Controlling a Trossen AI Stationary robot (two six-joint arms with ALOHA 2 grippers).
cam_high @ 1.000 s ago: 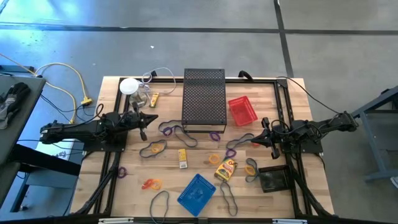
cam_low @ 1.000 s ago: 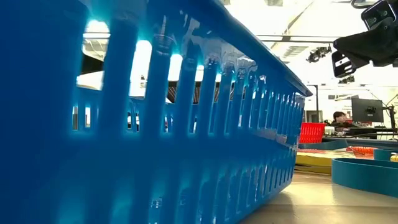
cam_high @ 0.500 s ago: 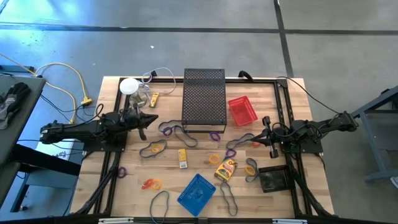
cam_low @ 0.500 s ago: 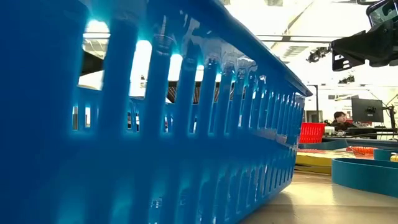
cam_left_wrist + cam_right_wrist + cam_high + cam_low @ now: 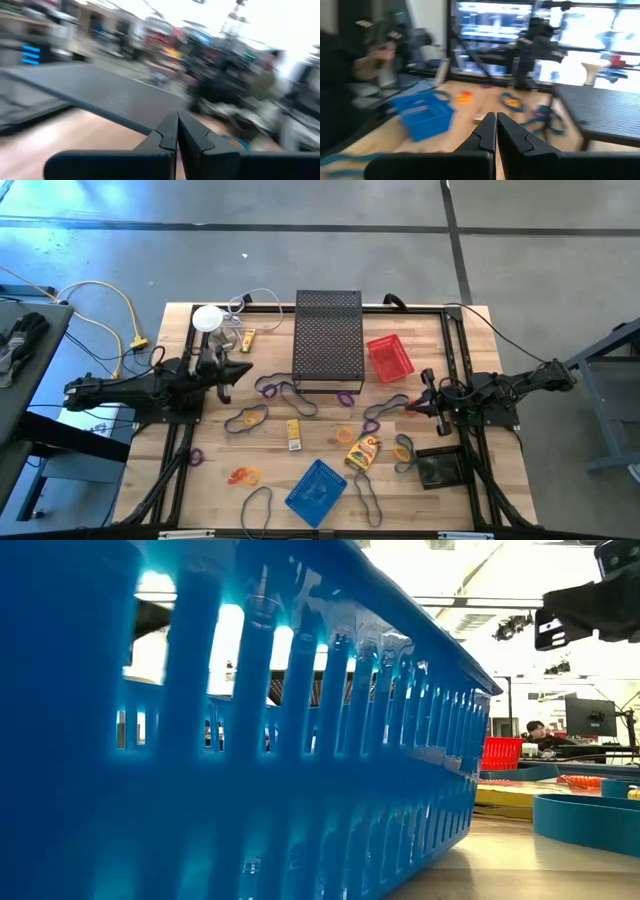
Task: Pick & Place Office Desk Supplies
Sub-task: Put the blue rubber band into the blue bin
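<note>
High view: the left gripper (image 5: 236, 369) hangs clenched and empty near the desk's (image 5: 455, 326) left edge, just beside the white round object (image 5: 207, 318) at the far left corner. The right gripper (image 5: 412, 406) is also clenched, holding nothing, near the right edge. Rubber-band loops (image 5: 246, 419) and a yellow-and-red packet (image 5: 363, 452) lie scattered across the desk's middle, between the black mesh box (image 5: 328, 338) and the blue basket (image 5: 317, 491) at the near edge.

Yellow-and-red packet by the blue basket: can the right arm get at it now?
Probably yes. The yellow-and-red packet lies in the open on the table, with only loose bands between it and the right gripper, whose jaws are shut and empty.
</note>
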